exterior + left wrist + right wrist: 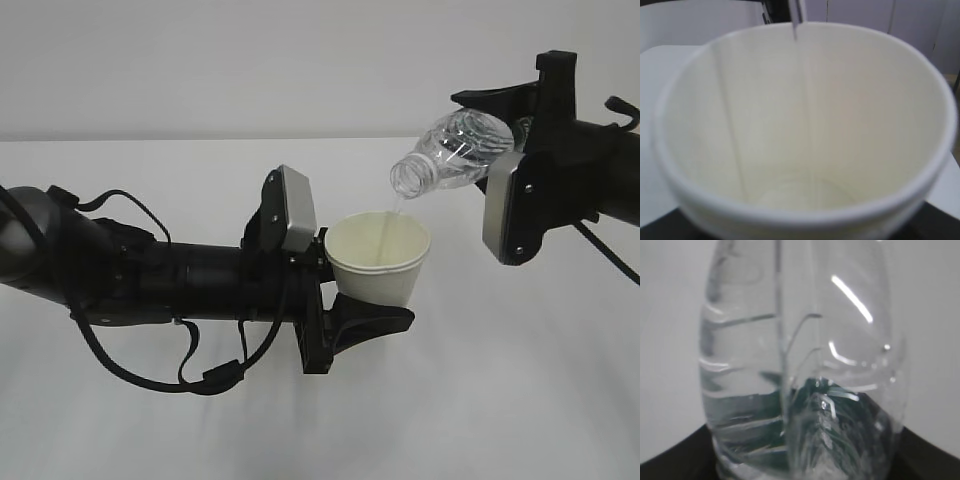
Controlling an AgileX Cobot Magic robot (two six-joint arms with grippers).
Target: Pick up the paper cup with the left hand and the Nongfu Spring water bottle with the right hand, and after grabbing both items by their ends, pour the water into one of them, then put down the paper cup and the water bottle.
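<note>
My left gripper [372,305] is shut on the lower part of the white paper cup [378,258] and holds it upright above the table. Seen from the left wrist, the cup [850,115] fills the frame, hiding the jaws. A little water [795,192] lies at its bottom. Up at the right, my right gripper [500,140] is shut on the base end of the clear Nongfu Spring water bottle [455,150], tilted mouth-down to the left. A thin stream of water [392,222] falls from its mouth into the cup. The right wrist view is filled by the ribbed bottle [800,340], with water [745,415] low inside it.
The white table [500,400] spreads under both arms, with a plain pale wall behind. The left arm's black cables [190,375] hang in loops under its forearm.
</note>
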